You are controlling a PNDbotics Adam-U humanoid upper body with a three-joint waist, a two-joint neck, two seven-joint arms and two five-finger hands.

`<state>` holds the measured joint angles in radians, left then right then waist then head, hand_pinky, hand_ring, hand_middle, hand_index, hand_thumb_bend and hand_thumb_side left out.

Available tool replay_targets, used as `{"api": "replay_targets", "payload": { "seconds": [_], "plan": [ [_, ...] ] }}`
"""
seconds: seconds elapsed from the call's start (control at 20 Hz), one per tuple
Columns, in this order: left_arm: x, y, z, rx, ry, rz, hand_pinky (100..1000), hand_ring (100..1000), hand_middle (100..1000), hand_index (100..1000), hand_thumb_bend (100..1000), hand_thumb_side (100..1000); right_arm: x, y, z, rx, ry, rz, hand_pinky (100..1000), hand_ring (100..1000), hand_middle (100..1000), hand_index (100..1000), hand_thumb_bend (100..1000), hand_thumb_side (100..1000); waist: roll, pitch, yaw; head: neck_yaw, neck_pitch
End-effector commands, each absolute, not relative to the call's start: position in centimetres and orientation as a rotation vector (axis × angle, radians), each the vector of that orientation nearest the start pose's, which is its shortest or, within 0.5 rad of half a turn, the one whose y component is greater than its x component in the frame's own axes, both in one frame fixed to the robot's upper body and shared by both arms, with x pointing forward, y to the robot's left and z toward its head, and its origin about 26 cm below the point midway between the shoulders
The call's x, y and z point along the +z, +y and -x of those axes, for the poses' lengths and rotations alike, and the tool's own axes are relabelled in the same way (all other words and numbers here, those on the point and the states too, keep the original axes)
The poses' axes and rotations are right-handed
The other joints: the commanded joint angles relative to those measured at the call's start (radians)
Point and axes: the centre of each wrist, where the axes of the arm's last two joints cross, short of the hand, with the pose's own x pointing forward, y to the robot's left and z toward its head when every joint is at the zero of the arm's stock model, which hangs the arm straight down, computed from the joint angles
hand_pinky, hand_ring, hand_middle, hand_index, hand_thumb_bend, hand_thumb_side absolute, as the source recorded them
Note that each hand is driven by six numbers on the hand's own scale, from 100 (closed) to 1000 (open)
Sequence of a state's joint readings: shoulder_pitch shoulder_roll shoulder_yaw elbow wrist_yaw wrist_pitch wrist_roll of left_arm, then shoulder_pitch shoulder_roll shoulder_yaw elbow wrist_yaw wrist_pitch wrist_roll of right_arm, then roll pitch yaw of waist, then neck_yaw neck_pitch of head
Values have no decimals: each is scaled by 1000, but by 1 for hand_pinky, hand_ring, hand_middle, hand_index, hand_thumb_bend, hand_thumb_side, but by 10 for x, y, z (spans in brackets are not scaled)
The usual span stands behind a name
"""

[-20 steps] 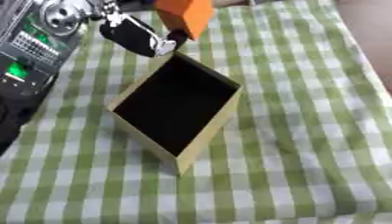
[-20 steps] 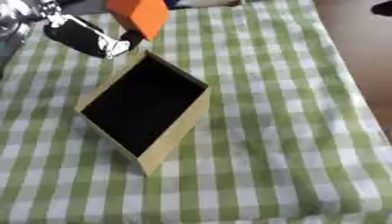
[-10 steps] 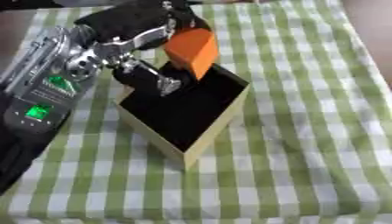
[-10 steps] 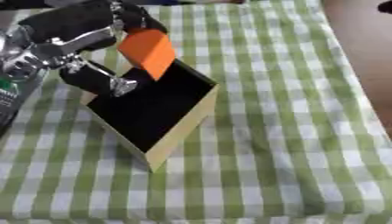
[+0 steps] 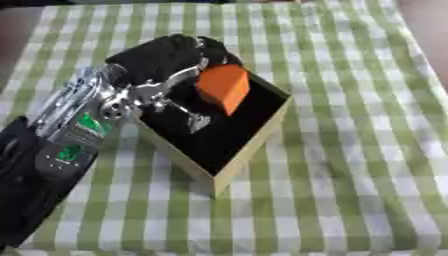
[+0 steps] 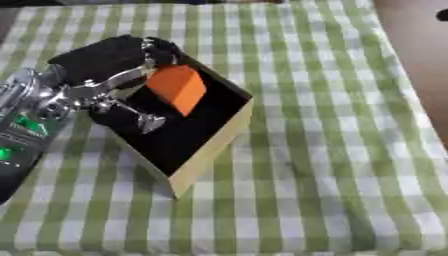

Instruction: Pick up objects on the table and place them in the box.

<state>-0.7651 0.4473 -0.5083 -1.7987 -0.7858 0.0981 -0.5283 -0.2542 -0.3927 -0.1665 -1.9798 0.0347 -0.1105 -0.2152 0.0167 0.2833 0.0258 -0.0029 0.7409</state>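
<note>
Currently the left hand (image 5: pixel 166 57) reaches over the box (image 5: pixel 249 150), fingers curled round one orange block (image 5: pixel 223 87), apparently pinched against the thumb (image 6: pixel 144 120); blur hides contact. Block hangs above the box's dark inside, near its far wall. Right eye view shows more of the box's outer wall. One box, one block, on a checked cloth (image 6: pixel 332 150).

The left hand (image 5: pixel 166 60) fills the far-left part of the box (image 5: pixel 254 150) mouth, the orange block (image 5: pixel 222 89) at its fingers. Right of the hand and beyond it, the checked cloth (image 5: pixel 350 130) lies open (only box walls rise there).
</note>
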Motion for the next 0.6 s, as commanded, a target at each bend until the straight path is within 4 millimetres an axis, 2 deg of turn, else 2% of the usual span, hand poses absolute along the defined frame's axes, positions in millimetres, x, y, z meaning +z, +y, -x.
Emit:
{"api": "replay_targets", "payload": {
  "seconds": [0.05, 0.4, 0.6],
  "plan": [
    [244, 129, -339, 2450, 2433, 1079, 739, 732, 729, 805, 100, 100, 213, -318, -290, 108, -2407, 541, 709, 589, 641, 762, 100, 988, -1, -15, -1, 2, -10],
    [219, 125, -354, 2575, 2383, 1043, 739, 736, 731, 805, 106, 106, 213, -317, -290, 108, -2403, 537, 708, 587, 641, 762, 100, 991, 2, -10, -6, 8, -17],
    [204, 124, -366, 2658, 2338, 1011, 751, 750, 749, 823, 225, 128, 212, -317, -290, 108, -2400, 532, 707, 586, 640, 761, 100, 994, 1, -5, -10, 11, -22]
  ]
}}
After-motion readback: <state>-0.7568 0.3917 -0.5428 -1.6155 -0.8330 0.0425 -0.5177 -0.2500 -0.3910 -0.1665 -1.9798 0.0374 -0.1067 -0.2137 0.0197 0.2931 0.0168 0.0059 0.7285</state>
